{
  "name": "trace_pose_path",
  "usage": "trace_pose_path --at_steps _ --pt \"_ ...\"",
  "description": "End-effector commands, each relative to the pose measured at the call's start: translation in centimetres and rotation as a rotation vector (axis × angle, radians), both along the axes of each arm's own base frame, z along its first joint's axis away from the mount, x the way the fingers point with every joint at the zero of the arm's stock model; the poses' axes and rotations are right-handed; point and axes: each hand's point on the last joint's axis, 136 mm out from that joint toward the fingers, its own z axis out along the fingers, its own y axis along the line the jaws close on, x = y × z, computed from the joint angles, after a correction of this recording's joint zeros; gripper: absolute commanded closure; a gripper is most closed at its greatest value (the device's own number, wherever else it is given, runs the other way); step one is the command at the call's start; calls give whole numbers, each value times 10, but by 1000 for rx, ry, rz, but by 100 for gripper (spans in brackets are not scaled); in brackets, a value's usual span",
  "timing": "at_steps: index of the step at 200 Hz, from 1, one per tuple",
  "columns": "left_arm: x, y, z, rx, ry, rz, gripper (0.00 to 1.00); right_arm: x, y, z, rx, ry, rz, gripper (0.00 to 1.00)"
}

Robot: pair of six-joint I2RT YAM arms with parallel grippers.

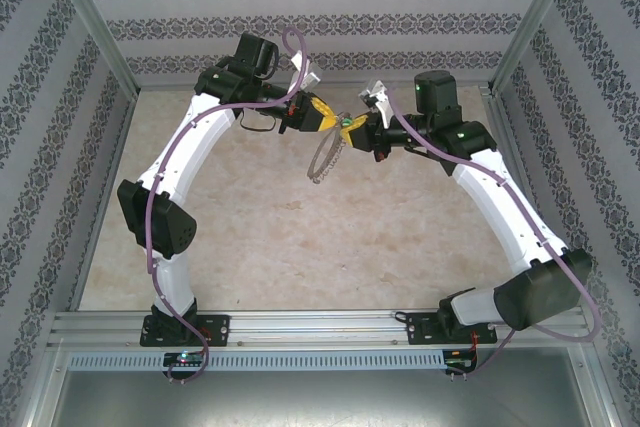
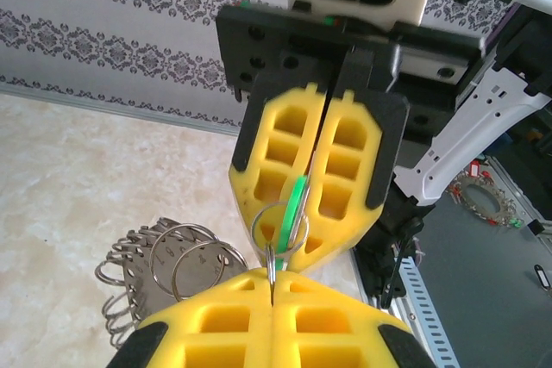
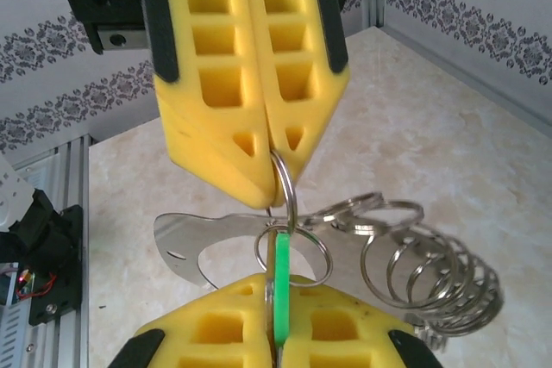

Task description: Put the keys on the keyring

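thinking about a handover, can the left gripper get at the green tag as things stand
Probably not yet. The left gripper looks shut on the keyring, so its fingers are taken, and the green tag is pinched in the right gripper with little of it free. Distance looks fine.

Both arms arch up from their bases at the near edge and meet over the far middle of the marbled bench (image 1: 300, 247). The left gripper (image 1: 325, 115), with yellow pads, faces the right gripper (image 1: 362, 129) tip to tip. The green tag of the keys (image 1: 349, 122) sits between them. The keyring (image 1: 324, 159) hangs just below as a tilted silvery loop above the bench.
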Motion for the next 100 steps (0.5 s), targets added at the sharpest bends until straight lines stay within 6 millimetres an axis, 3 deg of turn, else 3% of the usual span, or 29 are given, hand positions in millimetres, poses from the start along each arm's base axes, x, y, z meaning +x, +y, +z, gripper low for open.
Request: trace_pose_path --at_steps 1,24,64,100 --pt "-6 -6 -1 -9 11 -26 100 -3 0 21 9 -58 14 100" --pt "-5 -7 -4 -8 15 -28 100 -3 3 27 9 -66 22 100" --pt "3 -8 -7 8 11 15 100 2 1 19 -21 -37 -2 100" --pt "23 -3 -5 33 -14 136 77 9 -7 13 -40 7 -54 100"
